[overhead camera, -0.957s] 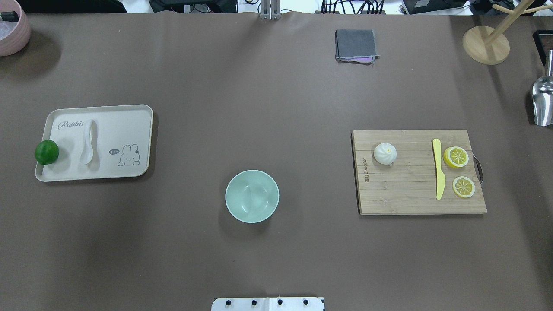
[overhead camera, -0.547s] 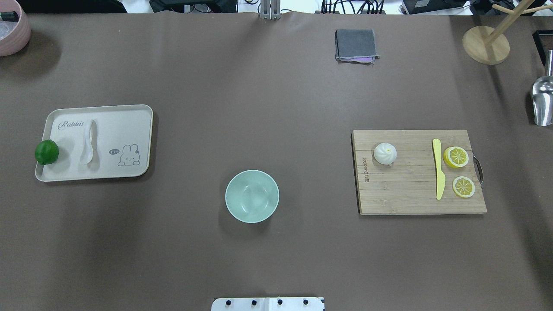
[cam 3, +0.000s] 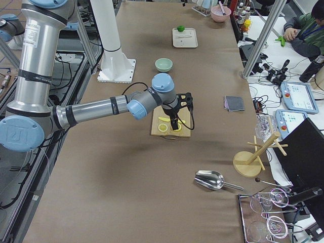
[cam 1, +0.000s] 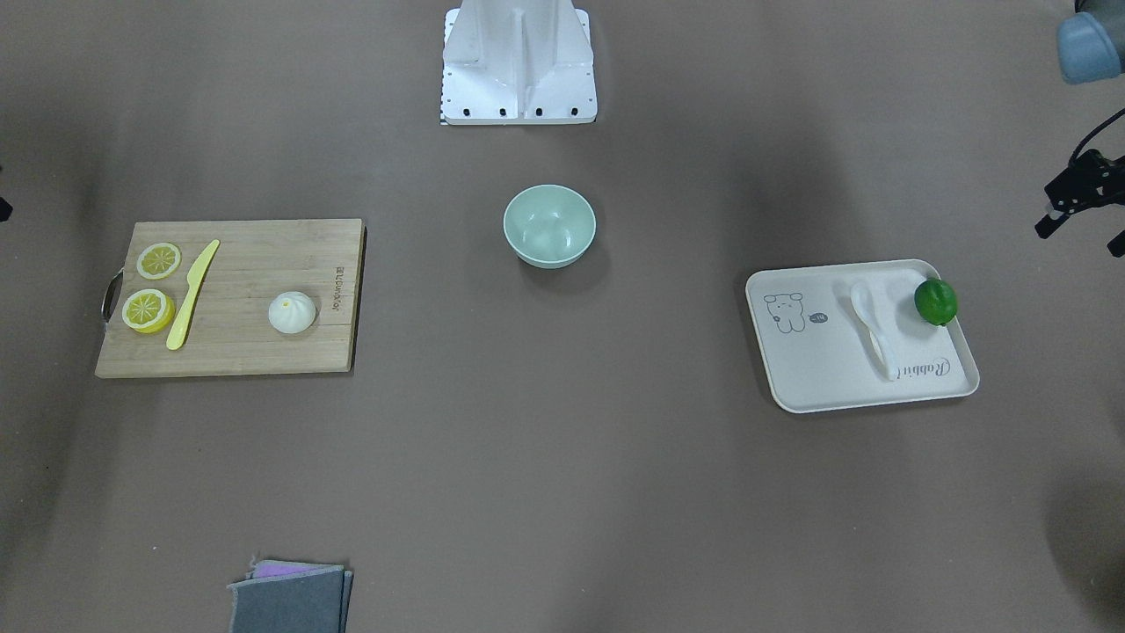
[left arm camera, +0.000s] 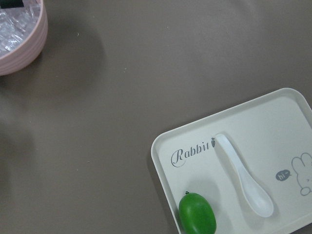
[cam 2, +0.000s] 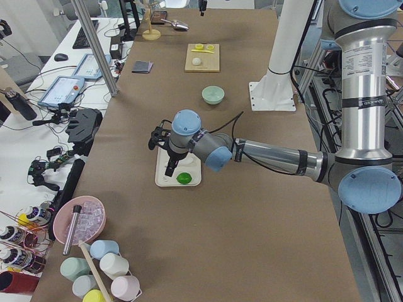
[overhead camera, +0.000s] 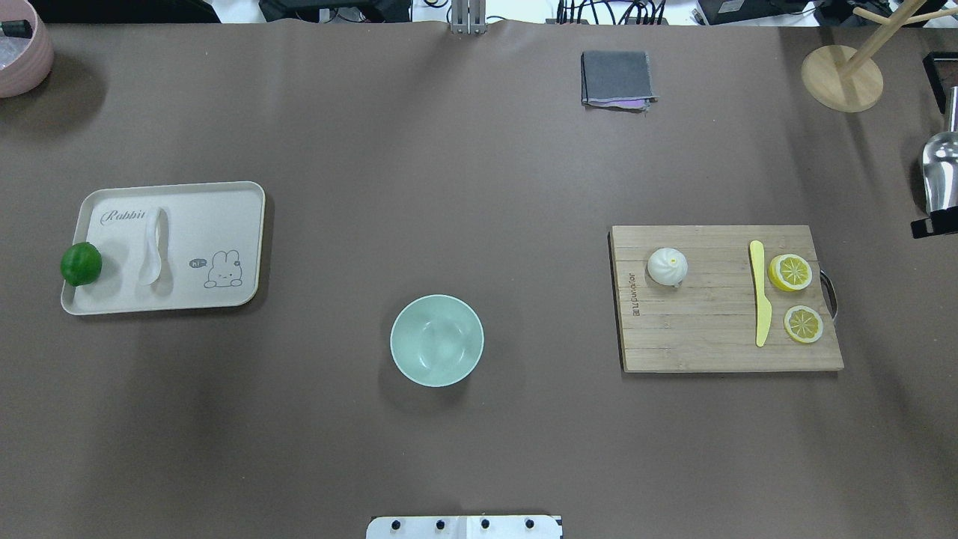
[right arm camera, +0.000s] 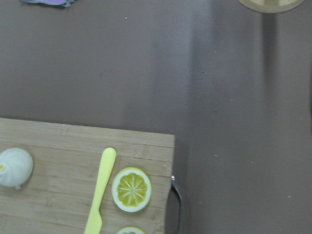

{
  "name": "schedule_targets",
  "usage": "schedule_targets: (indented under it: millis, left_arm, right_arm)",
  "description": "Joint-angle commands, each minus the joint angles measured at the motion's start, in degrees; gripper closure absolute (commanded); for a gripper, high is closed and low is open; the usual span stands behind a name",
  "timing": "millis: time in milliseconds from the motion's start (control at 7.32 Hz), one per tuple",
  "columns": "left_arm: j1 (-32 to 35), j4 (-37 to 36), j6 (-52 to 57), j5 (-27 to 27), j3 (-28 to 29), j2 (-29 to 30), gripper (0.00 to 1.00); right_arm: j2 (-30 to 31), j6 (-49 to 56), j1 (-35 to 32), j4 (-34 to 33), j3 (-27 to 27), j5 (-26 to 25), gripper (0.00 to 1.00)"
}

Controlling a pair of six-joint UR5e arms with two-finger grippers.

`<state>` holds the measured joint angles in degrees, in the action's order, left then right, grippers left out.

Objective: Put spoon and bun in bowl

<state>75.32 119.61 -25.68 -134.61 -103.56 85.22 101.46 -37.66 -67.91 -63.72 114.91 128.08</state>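
1. Logging from the remote desk: my left gripper (cam 1: pixel 1077 211) hangs above the table, just outboard of the cream rectangular rabbit-print tray (overhead camera: pixel 217 209). Its fingers are apart.
2. The small glossy white soup spoon (overhead camera: pixel 153 251) lies flat on that tray, inboard of the left gripper. A round green lime (overhead camera: pixel 81 263) sits between them at the tray's rim.
3. My right gripper (cam 3: pixel 174 124) hangs outboard of the handle end of the bamboo cutting board (overhead camera: pixel 711 337). Its fingers are apart too.
4. The small round white pleated bun (overhead camera: pixel 667 266) sits at the board's end away from that gripper, past the flat yellow plastic knife (overhead camera: pixel 760 292) and the two lemon slices (overhead camera: pixel 790 272).
5. The round pale mint-green bowl (overhead camera: pixel 419 329) stands between the two grippers, well apart from each.
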Motion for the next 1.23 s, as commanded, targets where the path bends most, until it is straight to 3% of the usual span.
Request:
schedule_targets:
  millis: [0,273,547,683,1094]
  left_arm:
    - [-4.9,0.5,-8.3,1.8,1.7,2.3,0.03]
    - [-10.3,0.8,-15.7,6.5,4.9,6.3,0.03]
    - [-16.9,0.9,-21.1,14.5,6.6,9.2,0.03]
    - [-18.0,1.1,-22.8,15.5,8.9,11.4,0.04]
    - [-20.1,14.1,-25.7,17.1,19.1,13.4,0.17]
  right_arm:
    - [-3.3,-16.1,11.4,1.8,0.1,-10.3,0.02]
    - [-5.4,-23.8,18.4,1.1,0.1,-16.7,0.04]
    - [-5.8,-24.1,19.4,1.1,0.1,-18.0,0.03]
    - [-5.8,-24.1,19.6,1.1,0.1,-18.5,0.03]
    - [-5.8,-24.1,19.8,1.1,0.1,-18.7,0.03]
